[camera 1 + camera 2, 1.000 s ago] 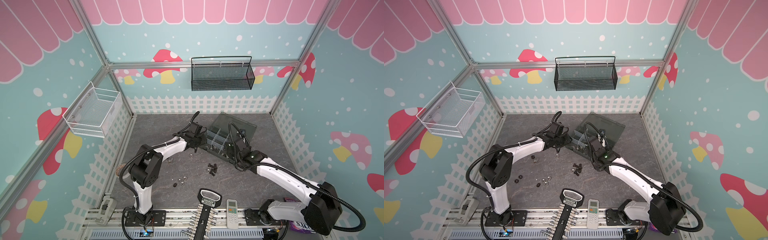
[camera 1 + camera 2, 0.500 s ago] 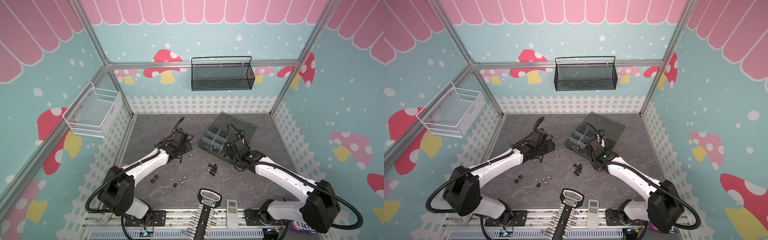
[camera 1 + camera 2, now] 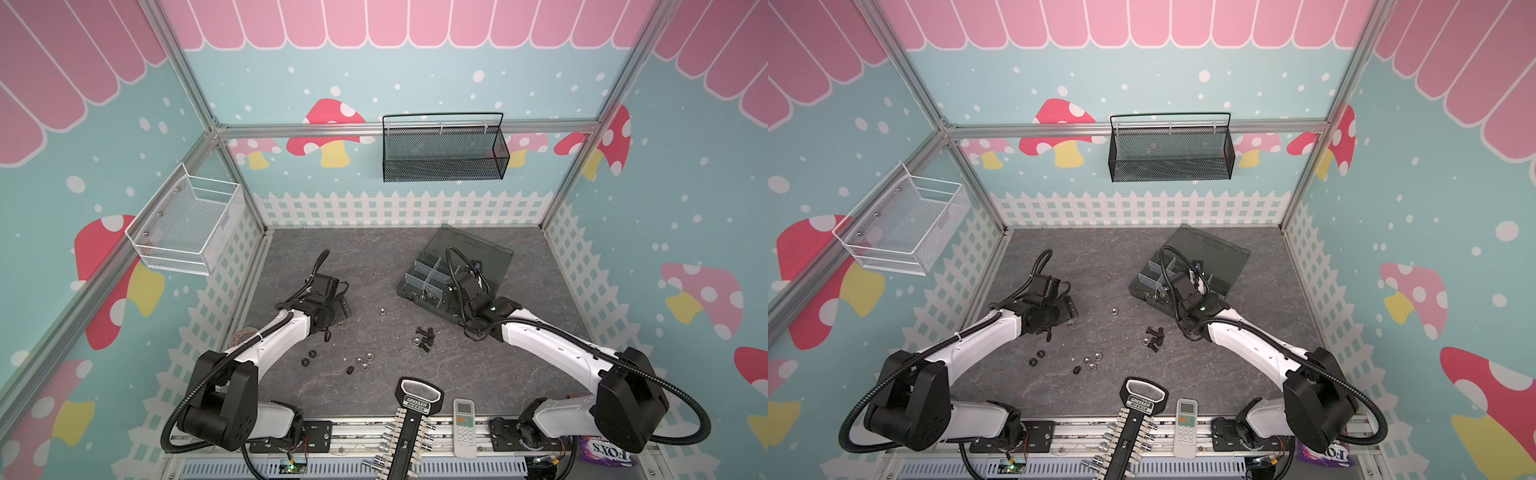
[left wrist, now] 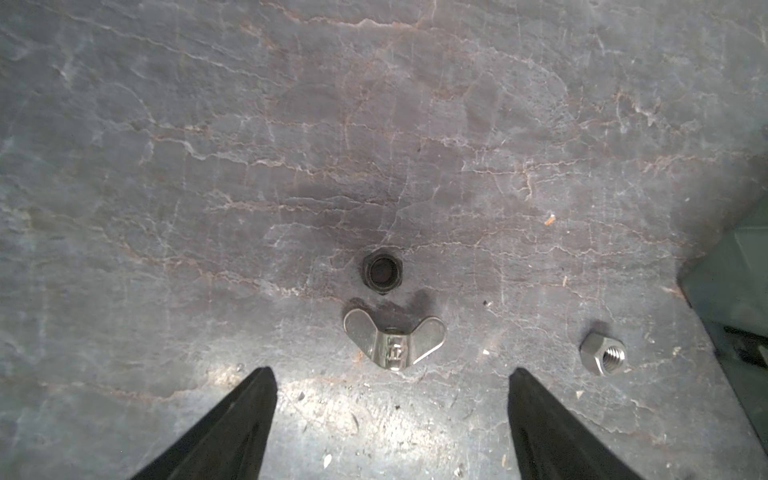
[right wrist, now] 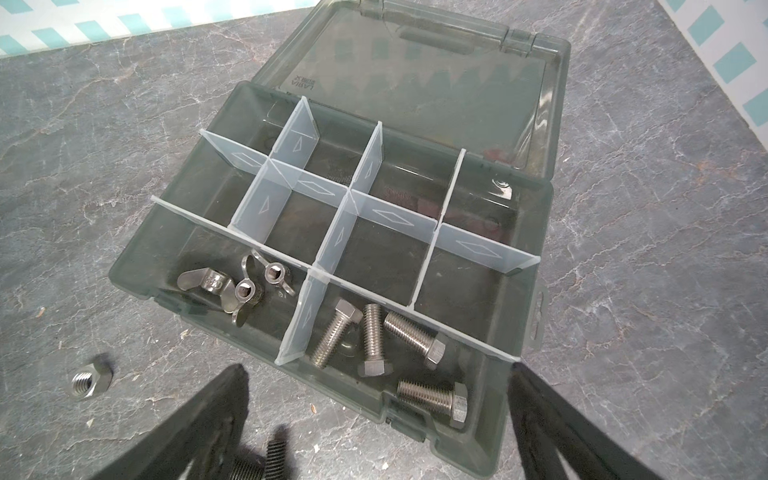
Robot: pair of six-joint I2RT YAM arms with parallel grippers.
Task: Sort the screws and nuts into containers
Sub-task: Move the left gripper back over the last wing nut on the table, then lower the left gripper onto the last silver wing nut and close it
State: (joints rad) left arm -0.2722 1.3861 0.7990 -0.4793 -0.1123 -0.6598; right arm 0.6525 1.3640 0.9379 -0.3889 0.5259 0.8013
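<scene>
My left gripper (image 4: 390,370) is released and empty. The silver winged metal nut (image 4: 394,338) lies on the grey table (image 4: 166,124) just ahead, beside a black hex nut (image 4: 382,275). I should centre, descend, and pinch its wings only.

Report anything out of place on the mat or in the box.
One wing nut lies loose on the mat beside a black nut, just ahead of the open left hand, while other wing nuts sit in a compartment of the organiser box. Nothing looks damaged.
</scene>
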